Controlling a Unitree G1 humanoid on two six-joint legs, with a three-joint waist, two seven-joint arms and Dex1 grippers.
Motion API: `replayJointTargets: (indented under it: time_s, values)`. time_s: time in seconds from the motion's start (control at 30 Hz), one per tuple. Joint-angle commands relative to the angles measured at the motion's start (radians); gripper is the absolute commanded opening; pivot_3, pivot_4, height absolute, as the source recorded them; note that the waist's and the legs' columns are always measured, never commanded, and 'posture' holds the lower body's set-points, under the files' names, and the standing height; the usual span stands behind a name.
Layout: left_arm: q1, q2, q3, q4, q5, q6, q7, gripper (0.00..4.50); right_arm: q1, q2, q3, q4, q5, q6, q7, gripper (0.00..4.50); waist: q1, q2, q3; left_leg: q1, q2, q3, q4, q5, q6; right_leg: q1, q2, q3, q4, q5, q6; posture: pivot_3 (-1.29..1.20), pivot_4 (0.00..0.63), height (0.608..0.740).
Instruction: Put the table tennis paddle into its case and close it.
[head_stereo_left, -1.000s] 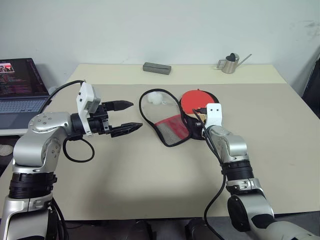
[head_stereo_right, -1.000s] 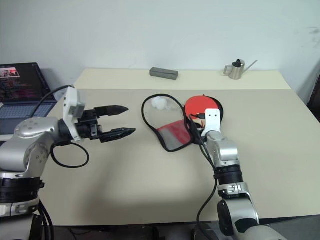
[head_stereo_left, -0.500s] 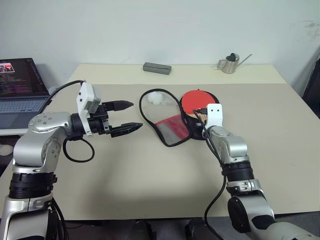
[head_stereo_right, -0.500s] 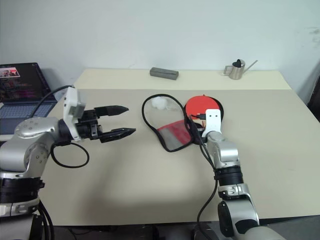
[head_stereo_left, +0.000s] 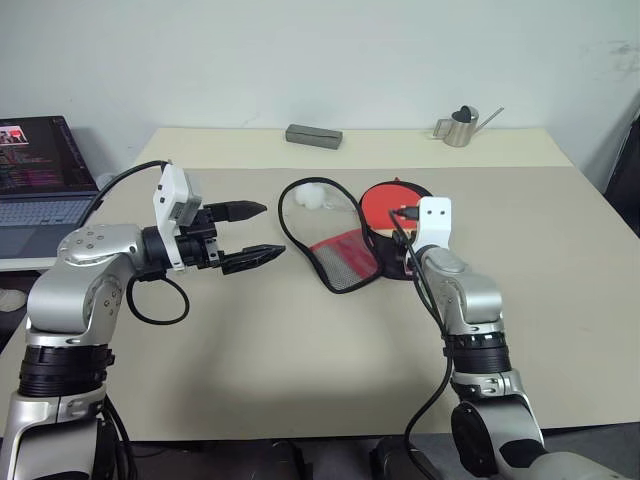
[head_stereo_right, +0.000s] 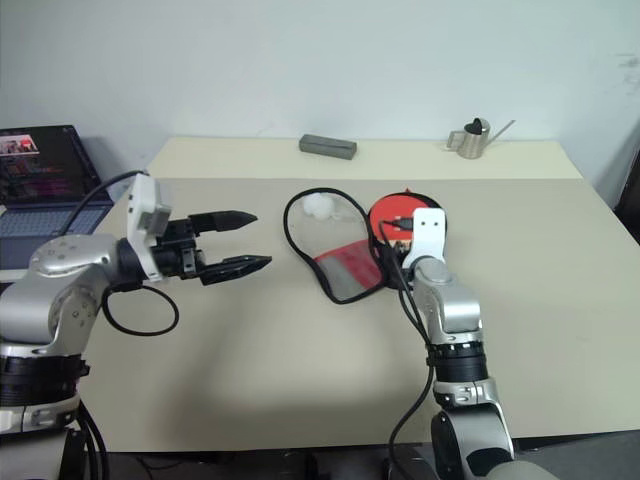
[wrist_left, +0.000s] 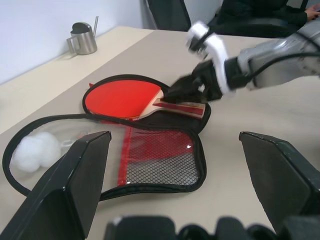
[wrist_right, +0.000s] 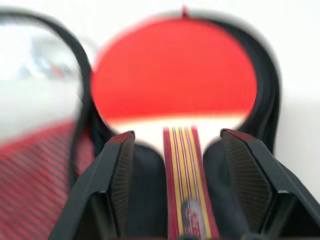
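Note:
The table tennis paddle (head_stereo_left: 383, 199) lies red face up inside the black half of the open case (wrist_left: 205, 111), its striped handle (wrist_right: 184, 165) pointing toward me. The case's red mesh flap (head_stereo_left: 345, 256) is spread on the table to the left, and a white plush charm (head_stereo_left: 312, 196) rests inside the looped zip edge. My right gripper (wrist_right: 177, 134) hovers just above the handle, open, with one finger on either side and neither touching it. My left gripper (head_stereo_left: 272, 230) hangs open in the air left of the case, pointing at it.
A grey block (head_stereo_left: 314, 136) and a small metal watering can (head_stereo_left: 462, 127) stand at the table's far edge. An open laptop (head_stereo_left: 40, 170) sits on a side surface to the left. Bare tabletop (head_stereo_left: 300, 340) stretches in front of the case.
My right gripper has opened off the paddle handle and risen a little above it. The paddle stays in the case. The left arm has not moved.

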Motion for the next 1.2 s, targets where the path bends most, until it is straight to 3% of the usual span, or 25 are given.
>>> replayJointTargets:
  time_s: [0.03, 0.3, 0.6, 0.93, 1.03, 1.2]
  values:
    - [-0.012, 0.004, 0.033, -0.003, -0.012, -0.013, 0.017, 4.50, 0.002, -0.040, -0.015, -0.117, 0.061, 0.077, 0.073, 2.98, 0.000, 0.000, 0.000, 0.000, 0.000, 0.000, 0.000, 0.000, 0.000, 0.000, 0.000, 0.000, 0.000, 0.000, 0.000, 0.00, 0.150, 0.740]
    - [-0.007, 0.015, 0.054, 0.069, -0.001, -0.030, 0.040, 4.50, 0.001, -0.254, -0.050, -0.103, 0.171, 0.055, 0.332, 2.98, 0.001, 0.000, 0.000, 0.000, 0.000, 0.000, 0.000, 0.000, 0.000, 0.000, 0.000, 0.000, -0.001, 0.000, 0.000, 0.00, 0.150, 0.740]
    - [-0.020, 0.029, 0.039, 0.244, 0.062, -0.077, 0.039, 4.50, -0.023, -0.552, -0.024, -0.086, 0.327, 0.058, 0.746, 2.98, 0.001, -0.001, 0.001, 0.000, 0.000, 0.001, 0.000, 0.000, 0.000, 0.000, 0.000, 0.000, -0.002, 0.000, 0.000, 0.00, 0.150, 0.740]
    - [-0.157, -0.023, -0.017, 0.458, 0.178, -0.153, 0.089, 4.50, -0.083, -0.631, 0.004, -0.018, 0.320, -0.030, 0.847, 2.98, 0.006, -0.004, 0.002, 0.000, 0.000, 0.001, 0.000, 0.000, 0.001, 0.001, 0.000, 0.000, -0.003, 0.000, 0.000, 0.00, 0.150, 0.740]
    - [-0.189, -0.040, -0.040, 0.515, 0.223, -0.192, 0.112, 3.97, -0.075, -0.647, 0.007, -0.032, 0.328, -0.033, 0.871, 3.01, 0.009, -0.004, 0.002, 0.000, 0.000, 0.001, 0.000, 0.000, 0.001, 0.001, 0.000, 0.000, -0.003, 0.000, 0.000, 0.00, 0.150, 0.740]
    - [-0.289, -0.078, -0.098, 0.708, 0.351, -0.296, 0.219, 2.28, -0.062, -0.696, -0.007, -0.060, 0.367, -0.032, 0.942, 3.01, 0.021, -0.005, 0.003, 0.000, 0.000, 0.004, 0.000, 0.000, 0.001, 0.001, 0.000, 0.000, -0.002, 0.000, 0.000, 0.00, 0.150, 0.740]
